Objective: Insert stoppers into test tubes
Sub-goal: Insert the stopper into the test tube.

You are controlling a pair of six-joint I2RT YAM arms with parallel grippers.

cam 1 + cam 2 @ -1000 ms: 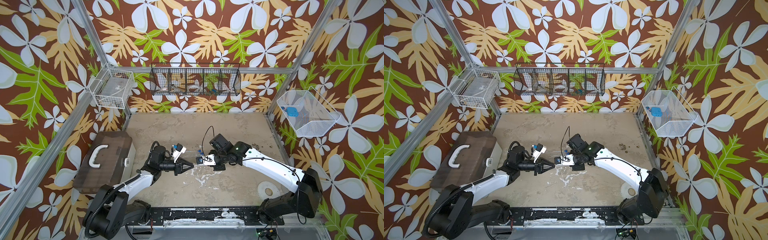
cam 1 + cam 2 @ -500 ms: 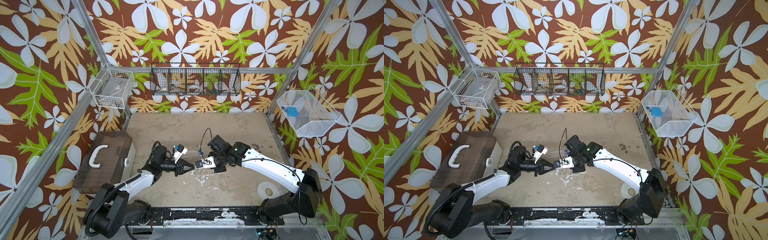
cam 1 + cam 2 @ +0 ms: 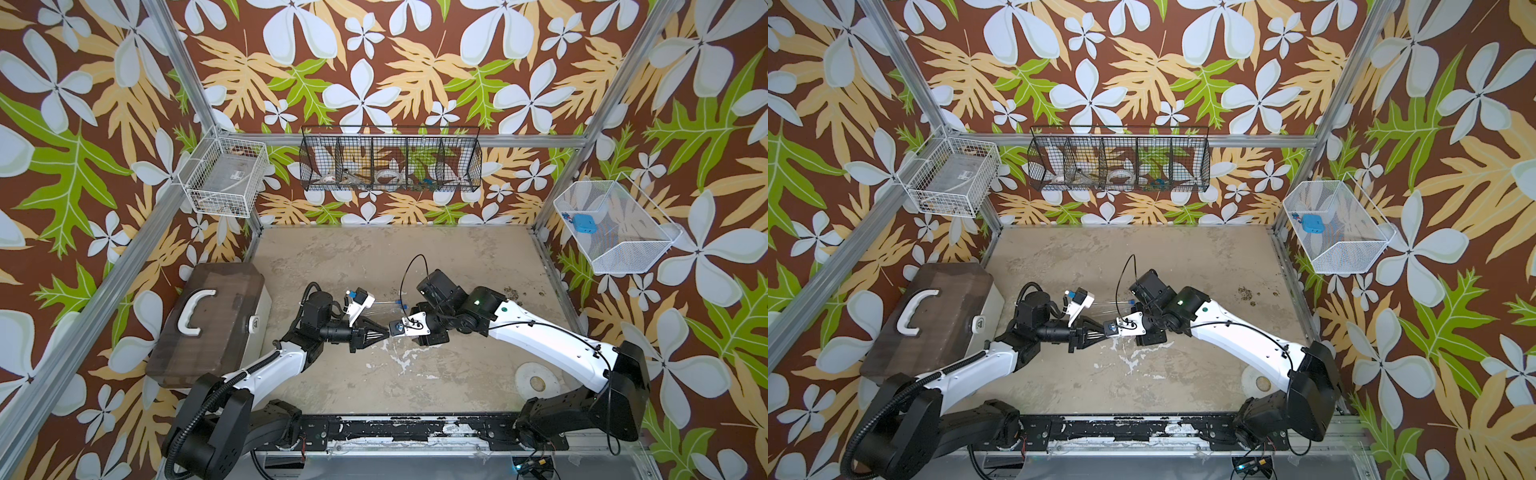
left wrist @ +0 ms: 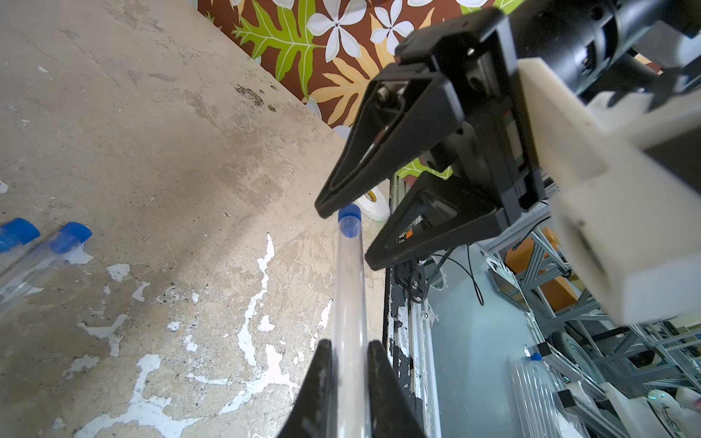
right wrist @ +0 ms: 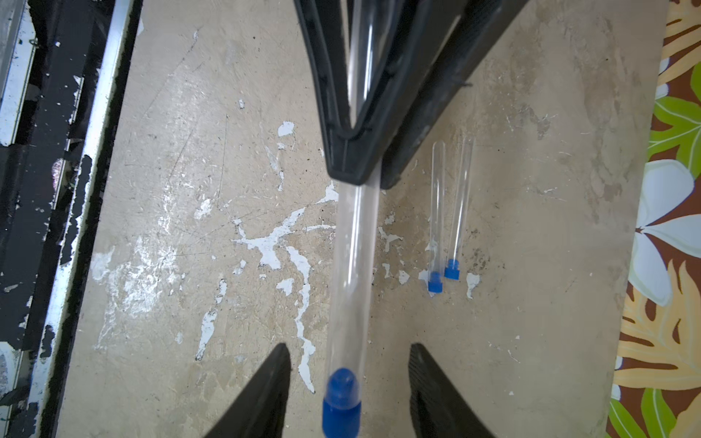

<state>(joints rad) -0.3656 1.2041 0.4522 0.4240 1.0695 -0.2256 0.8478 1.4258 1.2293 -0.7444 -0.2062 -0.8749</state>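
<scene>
From my console, I saw a clear, colourless tube (image 5: 351,273) with a bright-blue stopper (image 5: 341,396), a mottled beige tabletop (image 5: 170,189) flecked white, and black gripper fingers (image 5: 261,398); wallpaper (image 3: 374,62) showed white flowers, green and tan leaves on brown.

In both top views the scene is seen from high up, looking down on the table (image 3: 415,257) and toward the back wall (image 3: 374,83); nearly the same things are shown. The left wrist view is set close behind the left gripper (image 4: 349,343), facing the right gripper (image 4: 348,236). The right wrist view is set close behind the right gripper, facing mostly down. The held tube (image 4: 349,295) and two capped tubes (image 5: 437,212) are shared by both.
</scene>
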